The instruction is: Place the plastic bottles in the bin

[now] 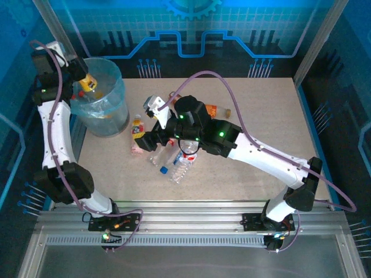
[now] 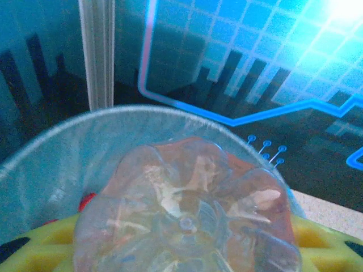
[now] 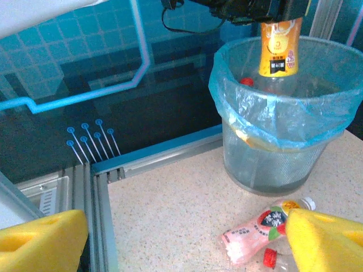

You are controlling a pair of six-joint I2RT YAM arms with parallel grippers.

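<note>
**Left tool holds a bottle over the bin; right tool open above the tabletop**

The left tool (image 1: 86, 80) is clamped on an orange-labelled bottle (image 3: 279, 54), which hangs upside down over the open mouth of the bag-lined bin (image 3: 272, 153). The right tool (image 3: 187, 226) hovers high over the tabletop (image 3: 170, 198) near the bin, with its yellow pads (image 3: 42, 241) spread wide and nothing between them. A pink-labelled bottle (image 3: 258, 229) lies just beside it. Other clear bottles (image 1: 179, 165) lie clustered under the right arm.
</note>
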